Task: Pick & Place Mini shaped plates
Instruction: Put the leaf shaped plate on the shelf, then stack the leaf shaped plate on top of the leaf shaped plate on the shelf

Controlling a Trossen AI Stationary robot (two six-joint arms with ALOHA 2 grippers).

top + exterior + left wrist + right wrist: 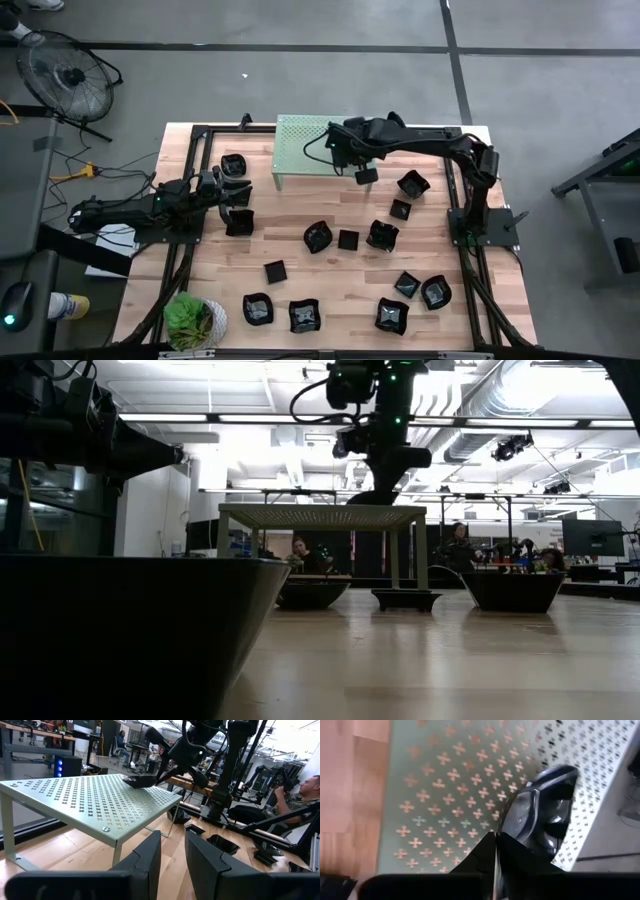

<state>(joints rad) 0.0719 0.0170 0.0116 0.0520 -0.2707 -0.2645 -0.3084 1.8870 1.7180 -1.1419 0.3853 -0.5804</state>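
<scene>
Several glossy black mini shaped plates lie scattered on the wooden table, such as one (pixel 318 237) in the middle and one (pixel 436 292) at the front right. My right gripper (pixel 338 140) reaches over the pale green perforated shelf (pixel 300 145). It is shut on the rim of one mini plate (pixel 542 815), which rests at the shelf top (pixel 75 795) near its far edge. From the left wrist view, that plate (pixel 137 781) hangs at the right gripper's tip. My left gripper (pixel 225 193) hovers at the table's left, open and holding nothing, between two plates (pixel 235 165) (pixel 238 222).
A potted green plant (pixel 195 320) stands at the front left corner. Black frame rails (pixel 190 180) run along both table sides. A fan (pixel 65 75) stands on the floor beyond the table. One plate (pixel 120 630) sits right in front of the low camera. People sit at desks in the room behind.
</scene>
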